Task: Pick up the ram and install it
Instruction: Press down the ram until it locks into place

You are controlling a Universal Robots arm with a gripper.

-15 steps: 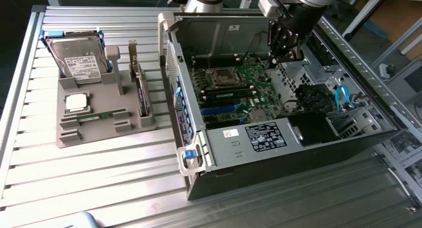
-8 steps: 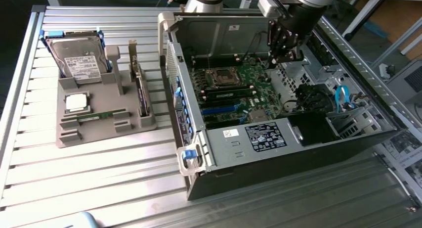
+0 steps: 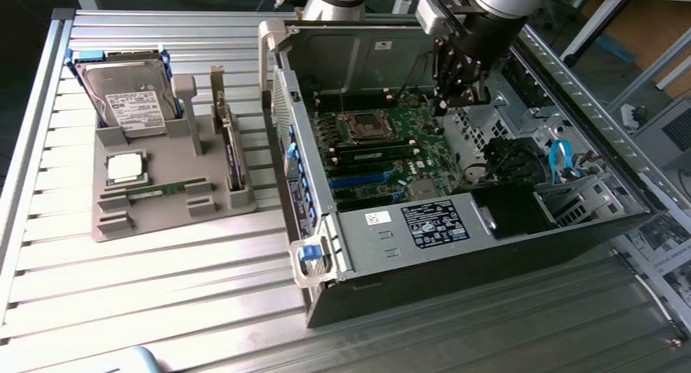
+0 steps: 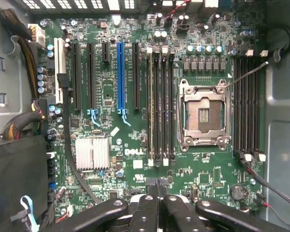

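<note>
Green motherboard [image 4: 135, 145] with one blue slot [image 4: 120, 72] among black ones. Grey holder [image 3: 162, 187] carries green ram [image 3: 165, 188]. Silver ribbed worktop [image 3: 141, 308]. Black gripper [image 4: 157, 186].

Open computer case [image 3: 454, 227] (motherboard [image 4: 150, 121] exposed, empty CPU socket [image 4: 203, 115]) beside grey tray [image 3: 162, 203] with hard drive [image 3: 129, 98].

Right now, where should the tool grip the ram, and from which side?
Probably mid-length, pinching its thin faces from above: the ram appears to stand on edge in the grey holder, leaving only its long upper edge free.
</note>
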